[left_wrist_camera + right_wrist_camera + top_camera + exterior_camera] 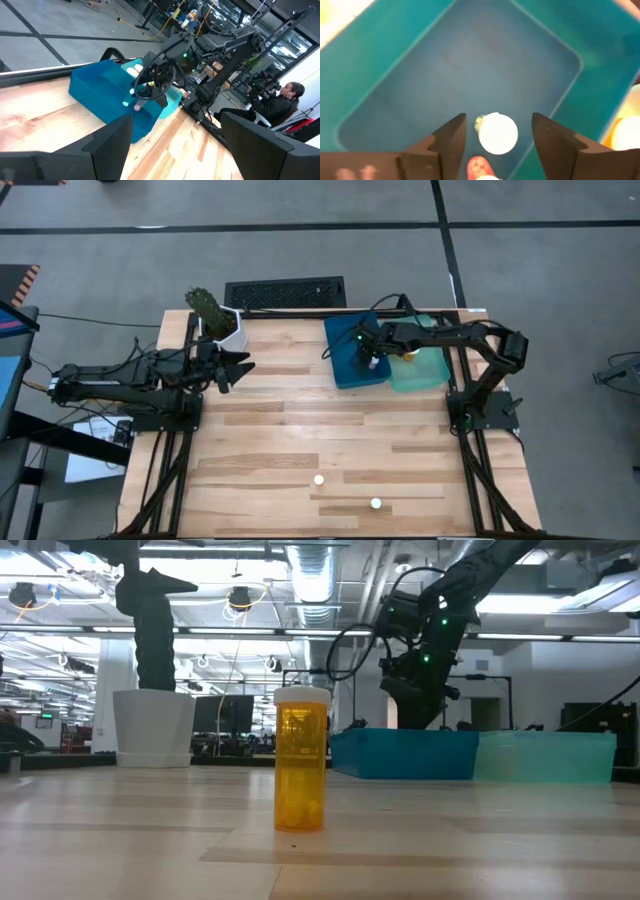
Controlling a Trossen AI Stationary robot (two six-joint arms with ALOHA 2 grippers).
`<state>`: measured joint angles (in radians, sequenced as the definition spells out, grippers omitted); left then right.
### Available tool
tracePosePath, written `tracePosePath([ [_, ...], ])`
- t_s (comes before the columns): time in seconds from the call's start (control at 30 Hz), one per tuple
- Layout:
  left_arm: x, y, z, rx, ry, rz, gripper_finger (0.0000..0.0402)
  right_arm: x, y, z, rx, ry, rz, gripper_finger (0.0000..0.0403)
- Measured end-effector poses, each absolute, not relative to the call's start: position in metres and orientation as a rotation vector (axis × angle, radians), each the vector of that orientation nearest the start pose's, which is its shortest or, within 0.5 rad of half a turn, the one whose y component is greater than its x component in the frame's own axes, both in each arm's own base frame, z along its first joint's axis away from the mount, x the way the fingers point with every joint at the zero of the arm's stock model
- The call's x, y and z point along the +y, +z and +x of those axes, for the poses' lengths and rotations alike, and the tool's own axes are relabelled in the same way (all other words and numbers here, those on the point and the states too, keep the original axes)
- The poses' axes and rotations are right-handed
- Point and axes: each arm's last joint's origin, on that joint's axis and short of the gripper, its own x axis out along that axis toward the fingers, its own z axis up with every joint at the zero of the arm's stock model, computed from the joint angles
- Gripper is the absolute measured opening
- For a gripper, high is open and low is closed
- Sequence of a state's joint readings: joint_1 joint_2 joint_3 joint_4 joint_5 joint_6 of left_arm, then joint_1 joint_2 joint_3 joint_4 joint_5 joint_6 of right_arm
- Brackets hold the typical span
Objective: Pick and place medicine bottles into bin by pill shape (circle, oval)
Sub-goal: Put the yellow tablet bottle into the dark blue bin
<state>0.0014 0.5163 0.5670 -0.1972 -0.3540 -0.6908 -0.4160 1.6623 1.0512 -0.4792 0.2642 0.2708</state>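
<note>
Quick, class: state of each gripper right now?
Left gripper: open, holding nothing.
Right gripper: open over the blue bin, a white-capped bottle between its fingers, not gripped.

Our right gripper (371, 362) hangs with wrist bent downward, fingers (451, 142) spread apart; our left gripper (240, 367) waits high, arm stretched out level, jaws wide.

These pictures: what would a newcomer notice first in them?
Probably the amber bottle with a white cap, standing upright on the wooden table close to the low camera. Next, the right pincer above the dark blue bin, its fingers apart on both sides of a white-capped bottle in that bin. The left pincer waits open near the potted plant.
</note>
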Motion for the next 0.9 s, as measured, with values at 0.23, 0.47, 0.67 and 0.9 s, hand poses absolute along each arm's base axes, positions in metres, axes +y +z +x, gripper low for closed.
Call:
tracePosePath([
  [0.23, 0.01, 0.292, 0.126, 0.016, 0.39, -0.659, 0.0297, -0.131, 0.223, 0.277, 0.961, -0.75, 0.304, 0.0264],
  [0.47, 0.01, 0.292, 0.126, 0.017, 0.39, -0.651, 0.0297, -0.082, 0.276, 0.24, 0.921, -0.662, 0.29, 0.0265],
  [0.67, 0.01, 0.292, 0.126, 0.019, 0.39, -0.646, 0.0297, -0.02, 0.286, 0.224, 0.919, -0.558, 0.28, 0.0265],
  [0.9, 0.01, 0.292, 0.126, 0.022, 0.383, -0.648, 0.0297, 0.053, 0.242, 0.212, 0.923, -0.416, 0.352, 0.0265],
])
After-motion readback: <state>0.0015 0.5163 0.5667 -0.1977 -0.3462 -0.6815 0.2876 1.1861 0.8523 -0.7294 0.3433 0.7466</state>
